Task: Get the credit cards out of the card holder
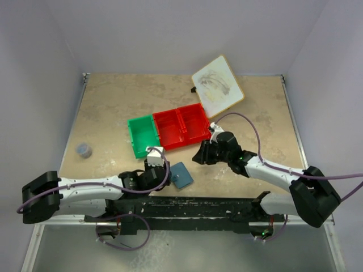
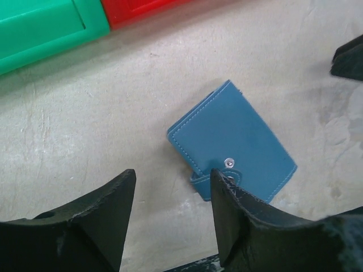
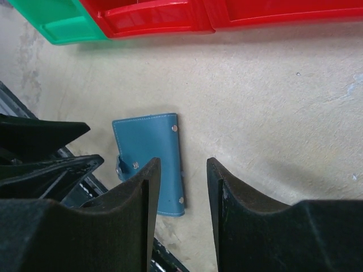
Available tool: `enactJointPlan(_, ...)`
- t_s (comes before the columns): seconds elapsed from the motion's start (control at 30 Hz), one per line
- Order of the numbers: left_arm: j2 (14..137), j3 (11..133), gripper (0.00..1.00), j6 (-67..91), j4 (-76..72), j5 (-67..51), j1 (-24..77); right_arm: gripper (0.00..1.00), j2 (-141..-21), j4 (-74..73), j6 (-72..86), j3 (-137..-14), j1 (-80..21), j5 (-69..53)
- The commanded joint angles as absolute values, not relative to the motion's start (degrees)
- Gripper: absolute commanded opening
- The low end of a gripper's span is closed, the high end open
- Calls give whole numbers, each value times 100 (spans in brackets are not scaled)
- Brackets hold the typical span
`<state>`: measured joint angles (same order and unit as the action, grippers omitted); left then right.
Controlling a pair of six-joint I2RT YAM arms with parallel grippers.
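The card holder (image 1: 181, 175) is a small dark blue wallet lying flat and folded shut on the table near the front edge, its snap strap unfastened. It also shows in the left wrist view (image 2: 232, 140) and the right wrist view (image 3: 148, 161). No credit cards are in view. My left gripper (image 1: 154, 154) is open and empty just left of the card holder; in its wrist view (image 2: 173, 190) the right finger tip sits at the strap. My right gripper (image 1: 198, 156) is open and empty, up and right of the card holder (image 3: 182, 170).
A green bin (image 1: 142, 135) and a red two-part bin (image 1: 182, 126) stand behind the card holder. A white wood-rimmed board (image 1: 218, 86) lies at the back right. A small grey-blue object (image 1: 84, 150) sits at the left. The black mounting rail (image 1: 198, 207) runs along the front.
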<state>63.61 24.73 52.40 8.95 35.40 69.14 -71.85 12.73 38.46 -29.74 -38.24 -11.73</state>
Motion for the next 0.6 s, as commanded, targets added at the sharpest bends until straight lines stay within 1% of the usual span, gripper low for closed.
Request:
enactJointPlan(0.0, 5874, 2489, 54, 5900, 852, 3863, 6946, 41, -7227, 1210, 3689, -3214, -3953, -1418)
enactJointPlan(0.17, 5493, 2490, 60, 6562, 1305, 4029, 6940, 38, -7571, 1962, 3997, -3170, -4232, -1843)
enactJointPlan(0.23, 5542, 2551, 61, 6712, 1264, 3857, 6938, 36, -7775, 2025, 4268, -3128, -4289, -1673)
enactJointPlan(0.27, 5802, 2825, 61, 7140, 1473, 3759, 6941, 35, -7940, 1971, 4466, -3073, -4358, -1295)
enactJointPlan(0.37, 6489, 3506, 62, 7817, 2338, 3787, 6948, 35, -7930, 1929, 4669, -2969, -4426, -892)
enactJointPlan(0.5, 7312, 4174, 63, 8020, 2918, 3791, 6987, 35, -7580, 1801, 4943, -2743, -4434, -418)
enactJointPlan(0.57, 7623, 4379, 65, 8040, 3000, 3799, 6987, 35, -7292, 1693, 5046, -2586, -4430, -168)
